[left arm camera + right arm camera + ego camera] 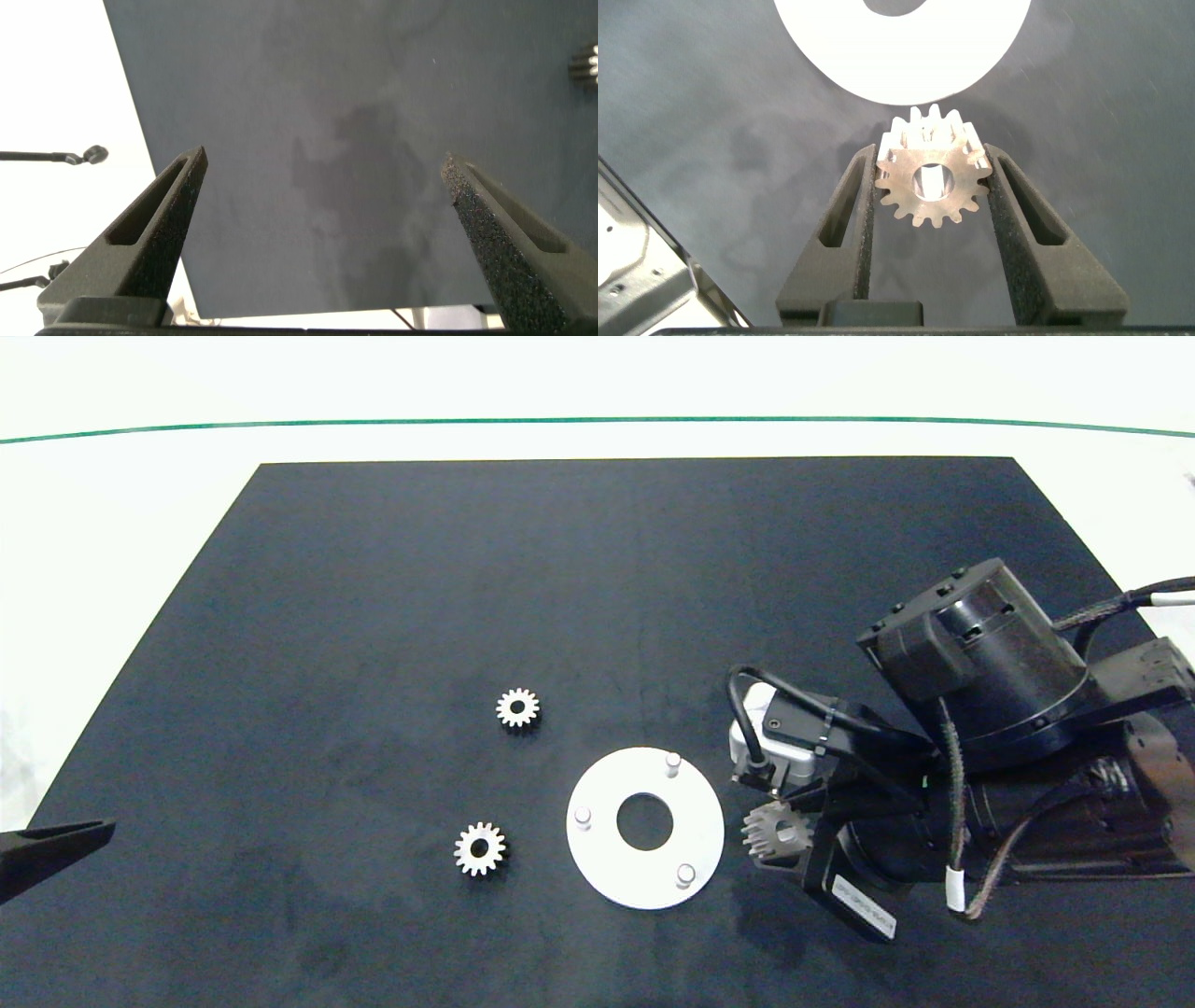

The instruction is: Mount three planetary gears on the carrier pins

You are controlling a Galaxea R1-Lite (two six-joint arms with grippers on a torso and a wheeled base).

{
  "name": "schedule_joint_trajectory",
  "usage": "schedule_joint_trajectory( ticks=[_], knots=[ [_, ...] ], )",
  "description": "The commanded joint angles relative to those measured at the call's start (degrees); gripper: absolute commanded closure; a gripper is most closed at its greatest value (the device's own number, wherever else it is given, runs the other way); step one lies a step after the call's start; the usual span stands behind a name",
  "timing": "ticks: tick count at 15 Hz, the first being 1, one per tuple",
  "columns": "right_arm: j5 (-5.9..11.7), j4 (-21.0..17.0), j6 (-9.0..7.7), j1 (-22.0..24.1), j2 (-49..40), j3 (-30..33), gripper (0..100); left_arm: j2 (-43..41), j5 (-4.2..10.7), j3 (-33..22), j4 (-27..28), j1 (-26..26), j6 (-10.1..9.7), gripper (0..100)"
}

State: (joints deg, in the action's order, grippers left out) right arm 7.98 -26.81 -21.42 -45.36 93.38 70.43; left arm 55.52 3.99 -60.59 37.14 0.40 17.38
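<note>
The right gripper (782, 835) clamps one planetary gear (931, 179) just right of the white disc (644, 868), whose three carrier pins (673, 763) stand bare. Two more gears (517, 707) lie left of the disc on the dark mat (373, 616), apparently flat. The left gripper (322, 233), fingers wide apart and empty, sits at the frame's lower left.

the surface (140, 485) is white, with a thin green line running across its far side, and a large dark mat (597, 597) covers most of it. on the mat lies a flat white disc (602, 863) with a large centre hole and three short whitish carrier pins (672, 763) standing up from it. two small silver-grey planetary gears (517, 707) lie flat on the mat on the disc's left, well apart from each other.
</note>
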Motion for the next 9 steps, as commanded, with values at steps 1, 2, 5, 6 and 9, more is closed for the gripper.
schedule_joint_trajectory(
  ticks=[1,2,5,6,9],
  knots=[
    [0.01,-0.1,0.15,-2.0,3.8,2.0,81,-0.8,0.06,-0.2,0.2,0.1,0.11,0],
    [0.01,0.0,0.68,-3.4,6.1,3.7,81,-0.8,0.06,-0.2,0.2,0.1,0.11,0],
    [0.1,-1.1,0.76,-5.8,8.7,7.5,81,-0.8,0.06,-0.3,0.2,0.5,0.11,0],
    [0.1,-2.3,1.03,-6.3,9.0,8.4,81,-0.8,0.06,-0.3,0.2,0.5,0.11,0],
    [0.72,-3.1,1.03,-6.8,9.8,8.9,81,-0.9,0.06,-0.3,0.2,0.5,0.11,0]
  ],
)
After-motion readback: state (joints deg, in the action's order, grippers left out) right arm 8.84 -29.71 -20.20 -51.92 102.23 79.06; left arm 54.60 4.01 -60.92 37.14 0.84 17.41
